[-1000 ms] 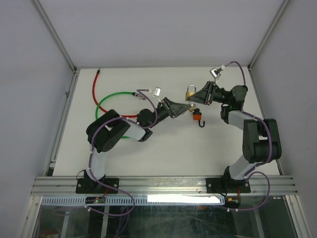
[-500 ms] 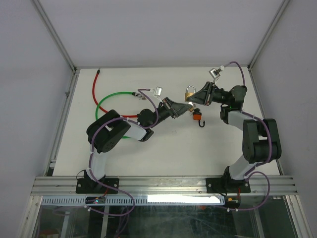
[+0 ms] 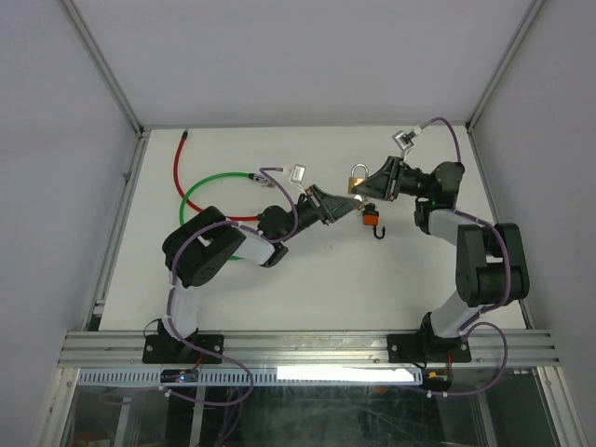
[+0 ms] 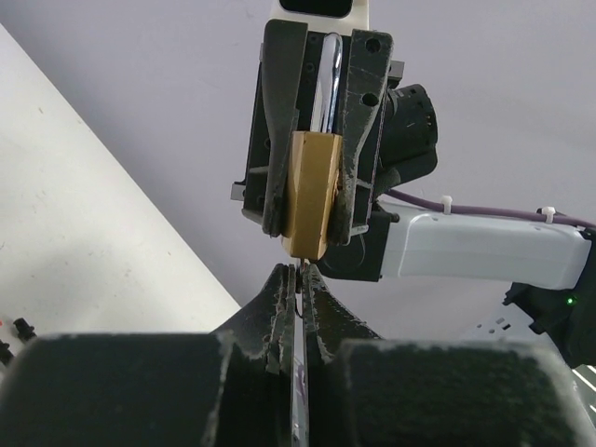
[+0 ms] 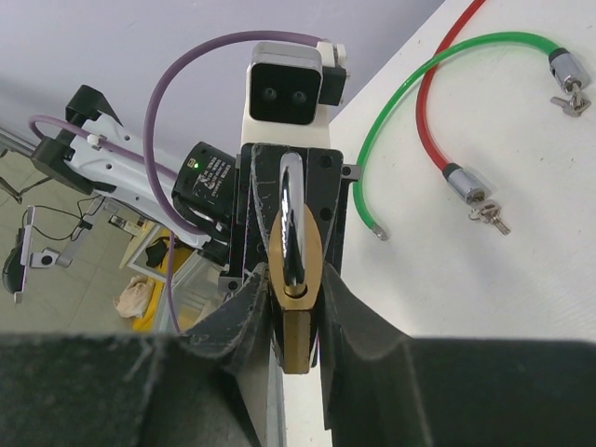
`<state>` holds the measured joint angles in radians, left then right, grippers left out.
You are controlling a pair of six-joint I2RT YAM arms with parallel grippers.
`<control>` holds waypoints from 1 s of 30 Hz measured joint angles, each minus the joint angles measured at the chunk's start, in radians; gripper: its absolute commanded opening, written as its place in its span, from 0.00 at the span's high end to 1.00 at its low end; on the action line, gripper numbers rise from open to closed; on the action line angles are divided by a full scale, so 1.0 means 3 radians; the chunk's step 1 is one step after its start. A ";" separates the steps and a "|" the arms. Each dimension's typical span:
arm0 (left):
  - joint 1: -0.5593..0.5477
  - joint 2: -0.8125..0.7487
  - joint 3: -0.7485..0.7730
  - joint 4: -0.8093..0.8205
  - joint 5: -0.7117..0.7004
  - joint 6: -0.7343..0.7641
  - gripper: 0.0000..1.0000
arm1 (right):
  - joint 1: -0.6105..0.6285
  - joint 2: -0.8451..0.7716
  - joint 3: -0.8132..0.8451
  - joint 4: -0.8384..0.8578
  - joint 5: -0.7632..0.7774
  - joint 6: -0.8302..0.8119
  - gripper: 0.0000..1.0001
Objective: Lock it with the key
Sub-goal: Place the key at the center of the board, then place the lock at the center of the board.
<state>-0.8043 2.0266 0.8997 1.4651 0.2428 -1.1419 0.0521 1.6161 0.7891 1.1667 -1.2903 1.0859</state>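
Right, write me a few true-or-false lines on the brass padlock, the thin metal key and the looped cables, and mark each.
The right gripper clamps the brass padlock with the silver shackle. True.
The left gripper stands open and empty. False: it is shut on the thin metal key.
The key points at the padlock's bottom end. True.
The green looped cable hangs from the padlock. False: it lies on the white table, by the red cable.

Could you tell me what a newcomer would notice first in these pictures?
The brass padlock, clamped in the right tool over the table's far centre, stands out first. The left tool is shut on a key whose tip is at the padlock's bottom end. A green cable and a red cable curl on the table's left.
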 measured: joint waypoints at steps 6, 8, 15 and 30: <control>-0.0006 0.0001 -0.0113 0.0003 0.0084 -0.0037 1.00 | -0.0089 -0.0019 -0.0153 0.0071 -0.0051 0.0058 1.00; -0.0017 0.0009 -0.0141 0.0004 0.0107 -0.0067 1.00 | -0.0120 -0.0019 -0.0175 0.0102 -0.0053 0.0081 1.00; -0.0025 0.0134 -0.0317 -0.0006 0.0261 0.0006 1.00 | -0.0263 -0.0081 -0.0183 0.0258 0.0164 0.0132 1.00; 0.0456 -0.0094 -0.1016 -0.0004 0.0359 0.0473 1.00 | -0.0343 -0.0174 -0.0175 -0.0608 0.0242 -0.0538 1.00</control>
<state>-0.6674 1.9984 0.5949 1.4639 0.3504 -1.0000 -0.0509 1.5639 0.7364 0.9844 -1.2179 0.9245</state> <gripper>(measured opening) 0.018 0.232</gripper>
